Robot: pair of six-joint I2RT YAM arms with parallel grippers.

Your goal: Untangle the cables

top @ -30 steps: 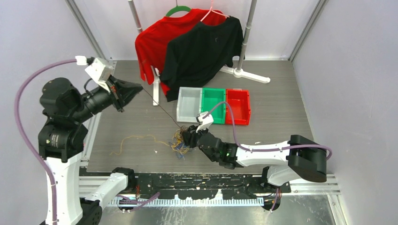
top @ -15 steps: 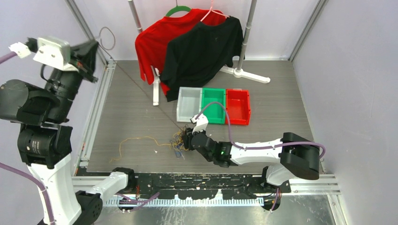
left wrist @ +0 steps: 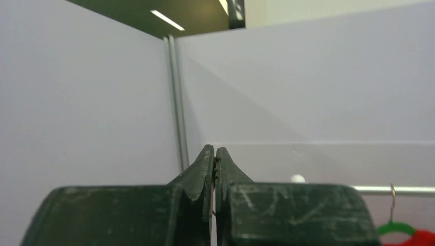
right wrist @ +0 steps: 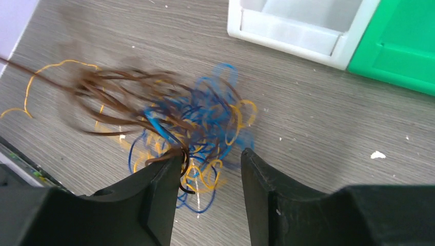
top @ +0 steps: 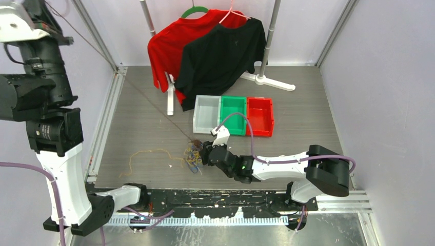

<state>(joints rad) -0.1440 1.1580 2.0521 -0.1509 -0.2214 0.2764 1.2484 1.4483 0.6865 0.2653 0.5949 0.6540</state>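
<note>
A tangle of thin blue, yellow-orange and dark brown cables [top: 193, 154] lies on the grey table near the front. It fills the middle of the right wrist view [right wrist: 197, 115]. My right gripper [top: 204, 152] is open and low over the tangle, which lies just ahead of the jaws [right wrist: 210, 156]; its left finger touches brown strands. My left gripper [top: 43, 7] is raised high at the far left and is shut [left wrist: 214, 149] on a dark brown cable [top: 149, 105], which runs taut down to the tangle. A yellow strand [top: 146, 151] trails left.
Grey [top: 206, 114], green [top: 233, 114] and red [top: 260, 115] bins stand in a row behind the tangle. The grey bin [right wrist: 292, 25] and the green bin [right wrist: 400, 46] also show in the right wrist view. A rack with a red shirt [top: 169, 41] and a black shirt [top: 220, 56] stands at the back.
My left arm has risen up and to the far left, pulling the dark brown cable longer and taut. The tangle has shifted slightly. The right gripper stays by the tangle.
</note>
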